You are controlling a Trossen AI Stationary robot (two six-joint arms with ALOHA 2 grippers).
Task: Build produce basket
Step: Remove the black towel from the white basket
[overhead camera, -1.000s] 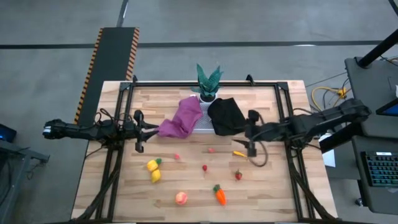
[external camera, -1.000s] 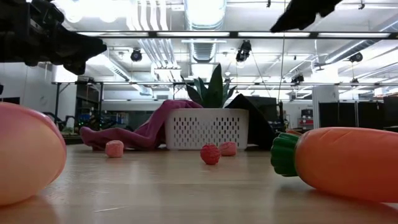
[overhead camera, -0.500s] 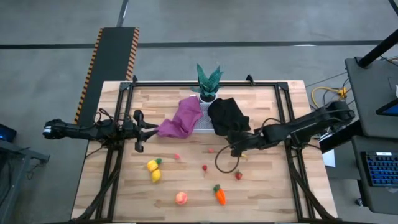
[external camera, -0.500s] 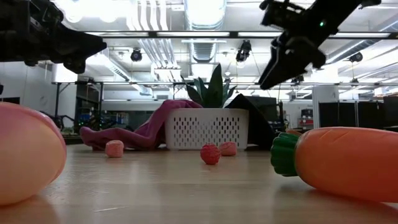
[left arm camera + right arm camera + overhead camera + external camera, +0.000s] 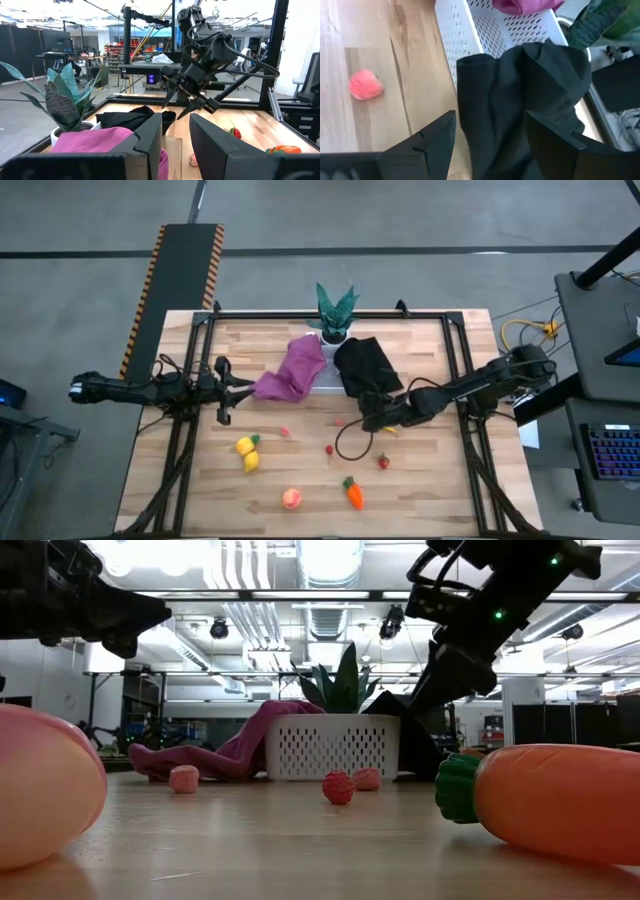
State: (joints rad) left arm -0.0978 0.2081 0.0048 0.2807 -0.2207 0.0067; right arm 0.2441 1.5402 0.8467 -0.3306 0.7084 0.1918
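The white mesh basket stands at the table's far middle. A purple cloth drapes over its left side and a black cloth over its right. Two lemons, a peach-pink fruit, a carrot and red berries lie on the near half of the table. My right gripper is open and hovers over the black cloth's near edge. My left gripper is open, level, just left of the purple cloth's trailing end.
A green potted plant stands right behind the basket. A yellow piece lies under my right arm. A berry sits in front of the basket's near wall. A black frame rail runs along the far edge.
My right gripper has swung toward the table's left and come down, from beside the black cloth's right side to just above its near edge. The cloths, basket and produce have stayed put.
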